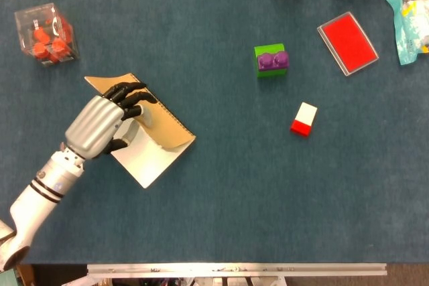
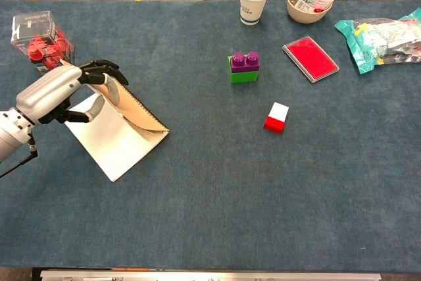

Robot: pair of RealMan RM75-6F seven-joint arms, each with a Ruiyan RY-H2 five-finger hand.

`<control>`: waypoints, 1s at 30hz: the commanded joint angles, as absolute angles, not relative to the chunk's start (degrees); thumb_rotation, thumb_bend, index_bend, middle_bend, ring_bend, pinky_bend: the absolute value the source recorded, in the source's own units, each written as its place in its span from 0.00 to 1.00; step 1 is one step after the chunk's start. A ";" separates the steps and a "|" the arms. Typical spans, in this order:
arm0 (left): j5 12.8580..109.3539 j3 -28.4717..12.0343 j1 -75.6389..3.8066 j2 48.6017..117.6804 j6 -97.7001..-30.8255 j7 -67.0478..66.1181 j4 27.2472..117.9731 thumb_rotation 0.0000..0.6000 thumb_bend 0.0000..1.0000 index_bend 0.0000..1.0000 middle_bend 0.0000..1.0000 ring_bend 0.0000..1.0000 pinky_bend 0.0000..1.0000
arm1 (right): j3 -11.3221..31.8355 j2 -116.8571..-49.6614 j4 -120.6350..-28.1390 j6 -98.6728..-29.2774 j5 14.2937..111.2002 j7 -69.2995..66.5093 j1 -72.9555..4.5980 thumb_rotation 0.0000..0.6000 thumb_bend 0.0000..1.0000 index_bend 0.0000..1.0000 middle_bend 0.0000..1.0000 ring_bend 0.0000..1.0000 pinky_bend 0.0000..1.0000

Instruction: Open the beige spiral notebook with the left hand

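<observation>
Mid-opening. The beige spiral-bound paper notebook (image 2: 125, 129) lies at the left side of the blue felt counter (image 2: 217, 182), spiral edge toward the right, near the clear plastic box of red pieces (image 2: 38, 39). The grey-and-black left hand (image 2: 62, 90) has the beige cover (image 1: 161, 125) lifted at a tilt, and the lined white page (image 2: 108, 143) shows underneath. The fingers (image 1: 131, 95) are curled over the free edge of the cover, thumb under it, so the cover is pinched between them. The right hand shows in neither view.

Judgement: the cover is roughly halfway up, not yet past vertical. The next move calls for swinging it on over the spiral toward the right until it lies flat, then letting go. The notebook could slide, since nothing pins it.
</observation>
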State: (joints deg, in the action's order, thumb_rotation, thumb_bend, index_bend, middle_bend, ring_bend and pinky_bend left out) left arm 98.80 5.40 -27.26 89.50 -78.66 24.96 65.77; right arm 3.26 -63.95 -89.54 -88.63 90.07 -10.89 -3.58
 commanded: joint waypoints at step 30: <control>112.38 11.32 -35.15 67.28 -70.82 6.92 83.08 1.00 0.62 0.65 0.27 0.16 0.19 | 2.71 -64.94 -89.40 -89.40 90.84 -10.61 -3.18 1.00 0.40 0.31 0.30 0.21 0.29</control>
State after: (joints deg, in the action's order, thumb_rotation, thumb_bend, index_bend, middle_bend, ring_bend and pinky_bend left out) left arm 110.97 11.51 -33.18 68.02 -73.80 9.87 79.88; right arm 2.70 -64.92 -89.43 -89.38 90.87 -10.58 -3.20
